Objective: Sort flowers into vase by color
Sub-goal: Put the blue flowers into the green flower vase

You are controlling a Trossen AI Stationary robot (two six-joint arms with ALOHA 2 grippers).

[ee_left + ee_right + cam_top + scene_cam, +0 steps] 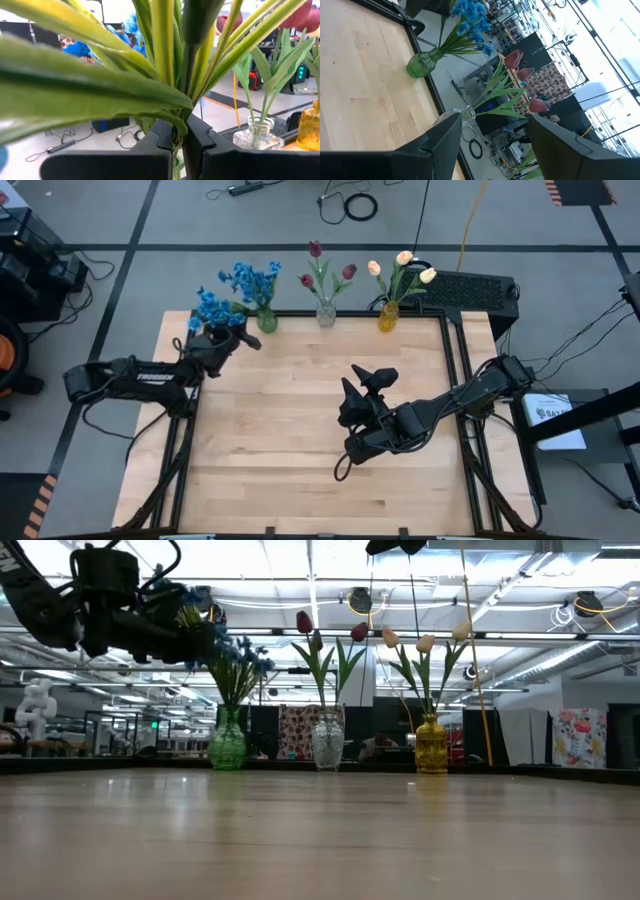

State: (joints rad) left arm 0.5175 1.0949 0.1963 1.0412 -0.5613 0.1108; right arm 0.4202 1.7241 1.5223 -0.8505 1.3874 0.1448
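Note:
Three vases stand along the table's far edge: a green vase (266,321) with blue flowers (252,279), a clear vase (326,314) with dark red tulips (315,250), and a yellow vase (388,317) with cream tulips (404,258). My left gripper (236,339) hovers at the far left, just left of the green vase, shut on one more blue flower (211,307). My right gripper (368,383) hangs open above the table's middle with nothing between its fingers (445,137). My left gripper pinches the blue flower's green stem (178,142) between its two fingers, just below where the long leaves (100,95) spread. The fingers come about level and lie across the stem. The flower is lifted clear of the table, its blossoms (222,643) above the gripper.
The wooden table top (300,450) is bare between the arms and the near edge. A black metal frame (455,350) borders the table. A dark keyboard-like box (470,288) lies beyond the far right corner, and cables lie on the floor behind.

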